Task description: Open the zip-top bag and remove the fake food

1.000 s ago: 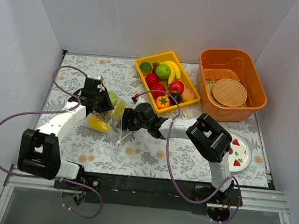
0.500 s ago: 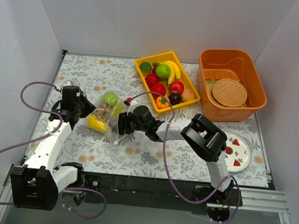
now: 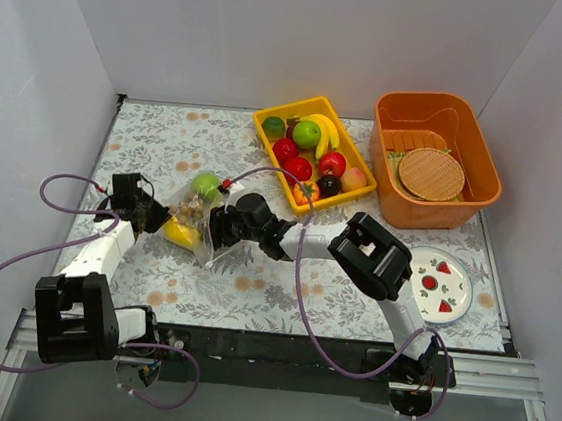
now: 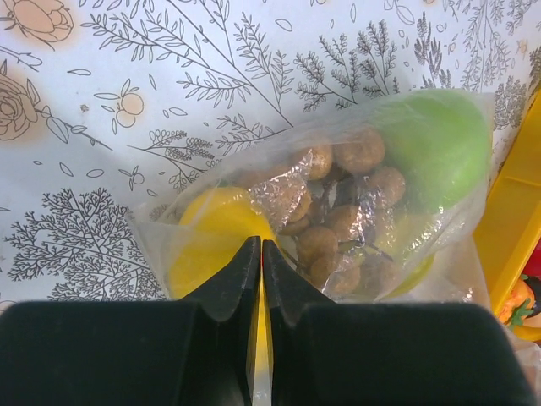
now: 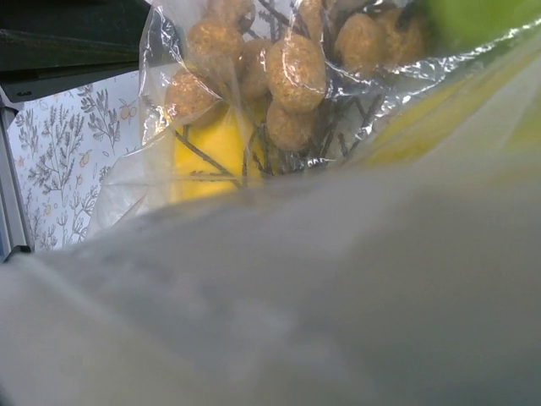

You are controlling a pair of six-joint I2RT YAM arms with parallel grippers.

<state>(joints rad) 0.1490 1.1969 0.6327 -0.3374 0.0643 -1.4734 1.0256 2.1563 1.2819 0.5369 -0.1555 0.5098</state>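
Observation:
The zip-top bag (image 3: 196,218) lies on the flowered cloth at left centre, between my grippers. Inside it the fake food shows: a light green apple (image 3: 204,182), a yellow lemon (image 3: 182,232) and a brown twiggy bunch (image 3: 193,208). My left gripper (image 3: 152,219) is at the bag's left end. In the left wrist view its fingers (image 4: 260,247) are shut above the lemon (image 4: 211,237), with the bunch (image 4: 338,211) and apple (image 4: 439,148) beyond. My right gripper (image 3: 218,230) is partly open at the bag's right edge. In the right wrist view, blurred plastic (image 5: 279,288) hides its fingers.
A yellow tray (image 3: 294,106) of toy fruit stands behind the bag. An orange basket (image 3: 487,162) with woven mats is at the back right. A white plate (image 3: 422,286) with red pieces lies at the right front. Purple cables loop beside both arms.
My left gripper has drawn back to the left, from over the bag to its left end. My right gripper has moved left with the bag's right edge. The bag has shifted slightly left.

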